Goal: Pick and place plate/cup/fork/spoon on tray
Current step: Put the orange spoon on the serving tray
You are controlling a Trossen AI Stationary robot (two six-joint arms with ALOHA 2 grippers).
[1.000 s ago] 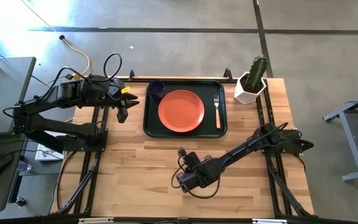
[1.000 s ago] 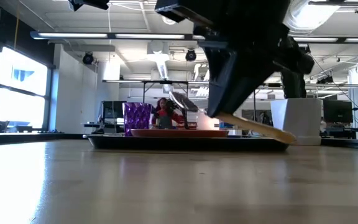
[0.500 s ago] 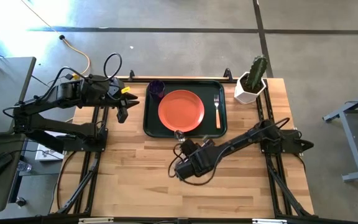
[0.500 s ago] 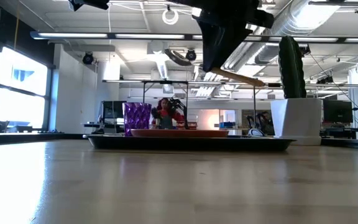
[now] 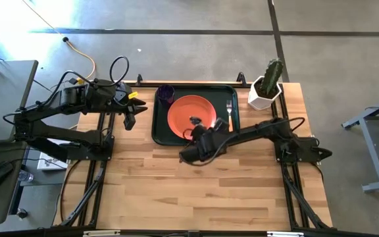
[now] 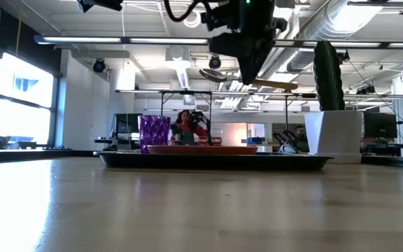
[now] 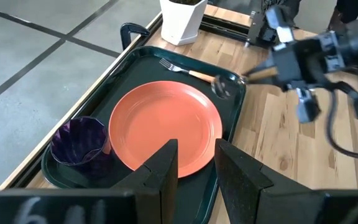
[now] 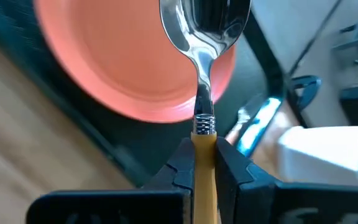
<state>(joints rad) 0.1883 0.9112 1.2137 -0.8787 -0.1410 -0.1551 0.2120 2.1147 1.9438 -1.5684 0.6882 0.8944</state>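
Observation:
The dark green tray (image 5: 158,135) lies at the table's far middle. On it are the orange plate (image 5: 179,110), the purple cup (image 5: 166,93) at its far left corner and the fork (image 5: 229,112) along its right side. My right gripper (image 5: 200,130) is above the plate's near part, shut on the spoon (image 8: 205,25), whose silver bowl (image 5: 194,120) hangs over the plate. My left gripper (image 5: 129,119) waits open and empty left of the tray; its wrist view shows the plate (image 7: 160,130), cup (image 7: 78,142), fork (image 7: 182,68) and spoon (image 7: 221,87). My right gripper pinches the spoon's tan handle (image 8: 203,144) between its two fingers, just behind the metal collar at the bowl end. The spoon sticks out forward past the fingertips. It is lifted clear above the plate, nearly level (image 6: 261,82), with the handle's free end (image 6: 289,86) sticking out behind.
A white pot with a green cactus (image 5: 266,89) stands on the table right of the tray's far right corner. The wooden table (image 5: 176,191) stretches from the tray to the near edge. In the low view a person (image 6: 185,126) shows in the room behind.
My right gripper has carried the spoon from low over the table's near middle up and toward the far edge, to above the plate's near part. The spoon has been lifted clear and has come nearly level.

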